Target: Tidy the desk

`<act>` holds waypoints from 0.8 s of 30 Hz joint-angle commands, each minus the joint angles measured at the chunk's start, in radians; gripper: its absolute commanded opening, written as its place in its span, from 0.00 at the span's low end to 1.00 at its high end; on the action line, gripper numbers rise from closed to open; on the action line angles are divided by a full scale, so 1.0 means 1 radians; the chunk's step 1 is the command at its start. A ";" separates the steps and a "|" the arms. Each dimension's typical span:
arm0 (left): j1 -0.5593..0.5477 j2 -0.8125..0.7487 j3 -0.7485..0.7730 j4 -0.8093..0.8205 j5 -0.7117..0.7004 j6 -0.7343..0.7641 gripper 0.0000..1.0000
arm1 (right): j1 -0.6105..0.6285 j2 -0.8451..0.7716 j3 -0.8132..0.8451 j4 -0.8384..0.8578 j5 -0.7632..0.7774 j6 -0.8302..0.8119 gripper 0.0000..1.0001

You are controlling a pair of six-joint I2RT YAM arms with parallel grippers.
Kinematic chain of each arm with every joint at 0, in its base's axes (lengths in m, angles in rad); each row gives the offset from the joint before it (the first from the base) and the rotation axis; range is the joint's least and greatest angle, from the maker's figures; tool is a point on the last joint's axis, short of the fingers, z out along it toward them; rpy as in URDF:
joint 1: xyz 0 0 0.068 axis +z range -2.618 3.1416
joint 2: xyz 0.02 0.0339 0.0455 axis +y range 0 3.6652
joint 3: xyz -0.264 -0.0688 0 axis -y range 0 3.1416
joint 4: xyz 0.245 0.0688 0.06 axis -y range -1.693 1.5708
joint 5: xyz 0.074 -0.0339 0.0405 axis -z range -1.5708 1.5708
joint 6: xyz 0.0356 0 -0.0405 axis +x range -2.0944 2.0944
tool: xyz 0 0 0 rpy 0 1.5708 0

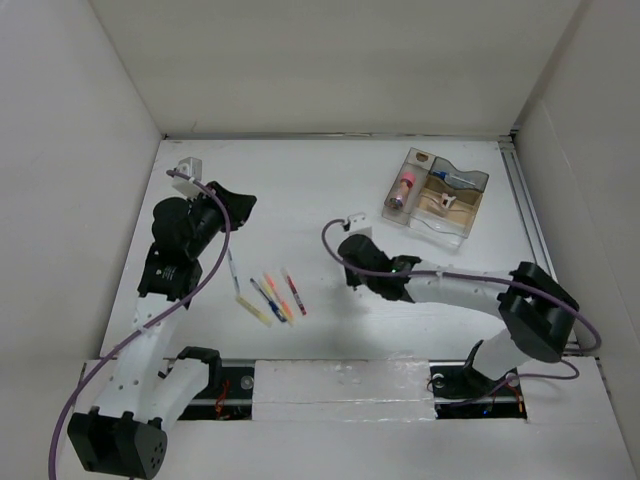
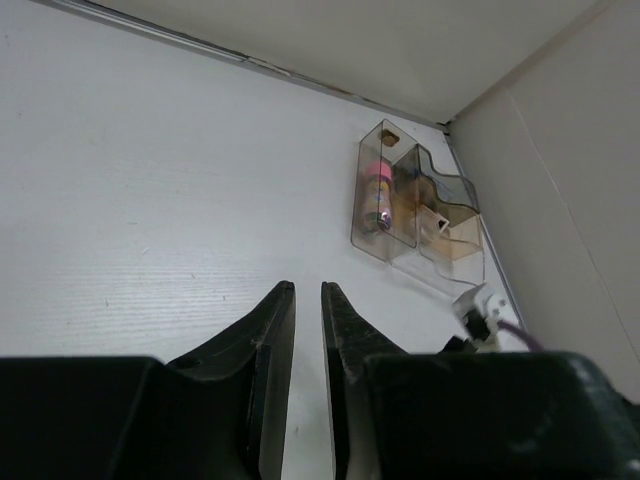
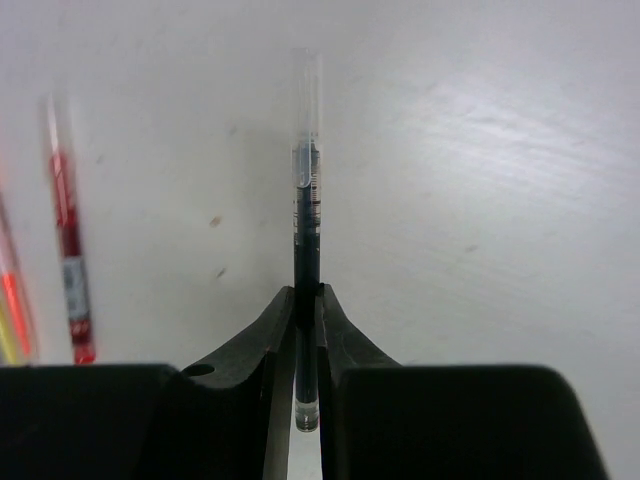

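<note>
The desk [image 1: 300, 185] is a white tabletop walled by white panels. My right gripper [image 3: 308, 292] is shut on a black pen [image 3: 306, 190] with a clear cap, low over the desk. That pen points straight ahead of the fingers. A red pen [image 3: 68, 250] lies to its left. From above, the right gripper [image 1: 352, 268] sits just right of a row of pens: red [image 1: 293, 292], orange [image 1: 277, 296] and blue [image 1: 266, 300]. My left gripper [image 2: 308, 292] hovers at the left [image 1: 240, 200], its jaws a narrow slit apart with nothing between them.
A clear compartment tray [image 1: 480, 182] stands at the back right, holding a pink cylinder [image 1: 405, 188] and small items; it also shows in the left wrist view [image 2: 372, 150]. A pale yellow stick [image 1: 255, 311] and a thin grey pen [image 1: 232, 270] lie by the row. A metal rail [image 1: 530, 220] lines the right edge.
</note>
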 commanded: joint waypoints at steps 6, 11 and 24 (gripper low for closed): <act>-0.001 -0.079 0.003 0.071 0.029 -0.009 0.15 | -0.299 -0.157 -0.067 0.043 0.059 0.082 0.03; -0.001 -0.099 -0.002 0.071 0.031 -0.011 0.15 | -0.464 -0.253 -0.099 0.100 0.021 0.064 0.03; -0.001 -0.081 -0.033 0.105 0.095 -0.066 0.15 | -0.815 -0.300 -0.021 -0.003 -0.021 0.168 0.00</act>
